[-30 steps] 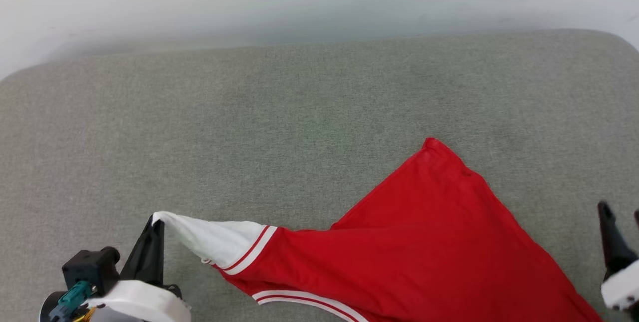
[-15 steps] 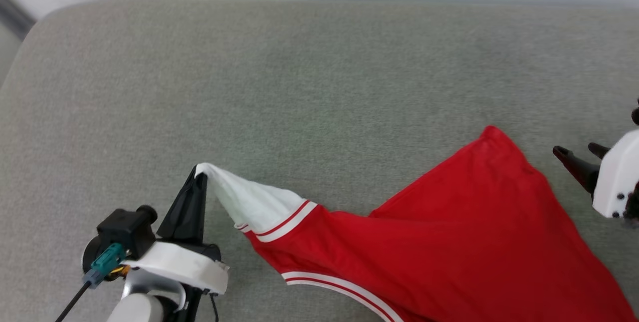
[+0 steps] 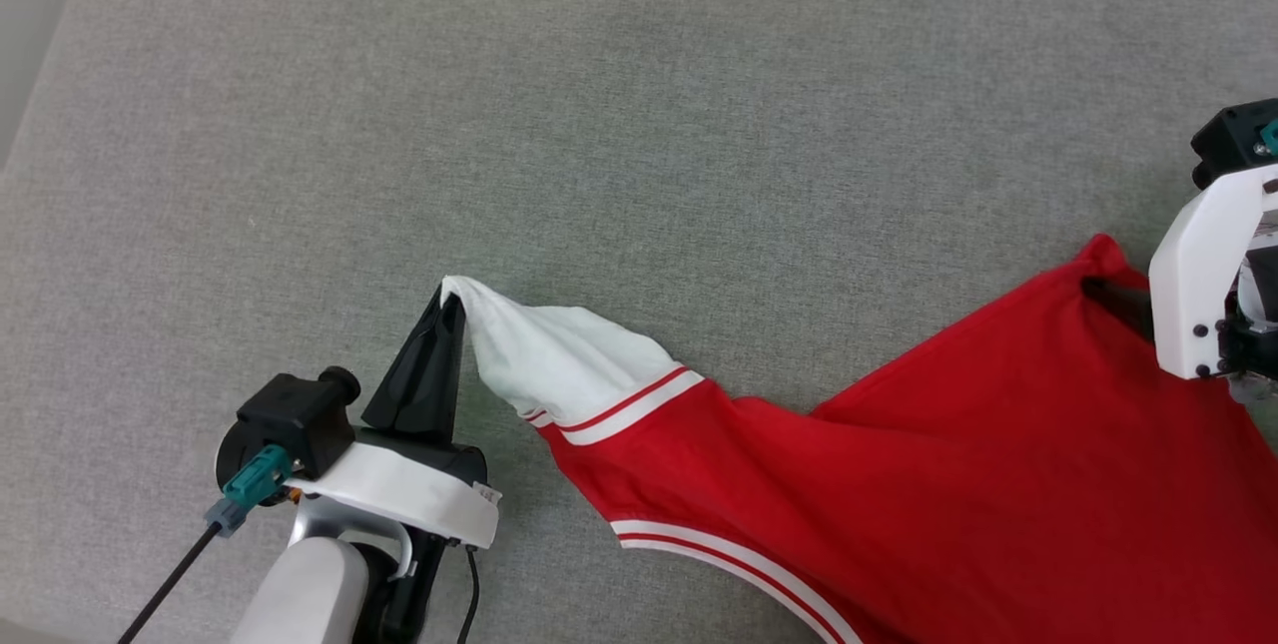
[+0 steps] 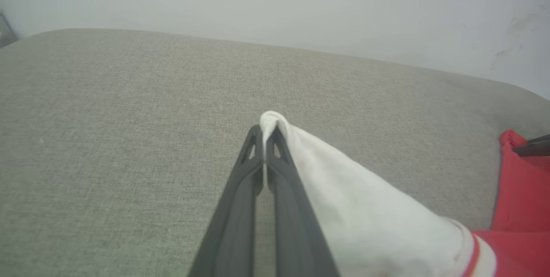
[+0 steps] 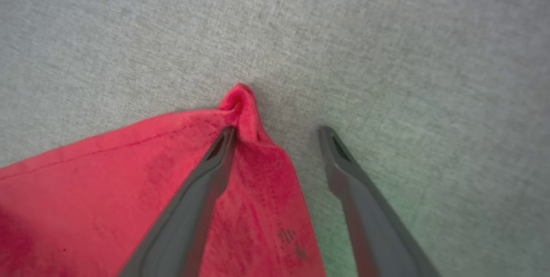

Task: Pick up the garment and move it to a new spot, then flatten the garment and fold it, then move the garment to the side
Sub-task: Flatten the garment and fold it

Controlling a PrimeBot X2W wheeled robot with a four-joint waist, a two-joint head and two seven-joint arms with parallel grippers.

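Red jersey (image 3: pixel 949 464) lies nearest us, spread over the lower right of the grey cushion (image 3: pixel 639 75), its striped trim (image 3: pixel 719 562) curving along our edge. Its long axis runs left to right across our front, from the white sleeve (image 3: pixel 569 359) to a red corner (image 3: pixel 1103 250), and both tips point away from us. Our left hand (image 3: pixel 454 297) is clenched on the sleeve tip, pulling it into a peak. Our right hand (image 5: pixel 279 130) is released, fingers (image 5: pixel 202 182) spread, one over the red cloth and the other over the cushion. The corner sits just ahead of the inner fingertip, so we judge this hand the one to reach and close. Beyond both hands the cushion runs to a pale wall (image 4: pixel 275 2).
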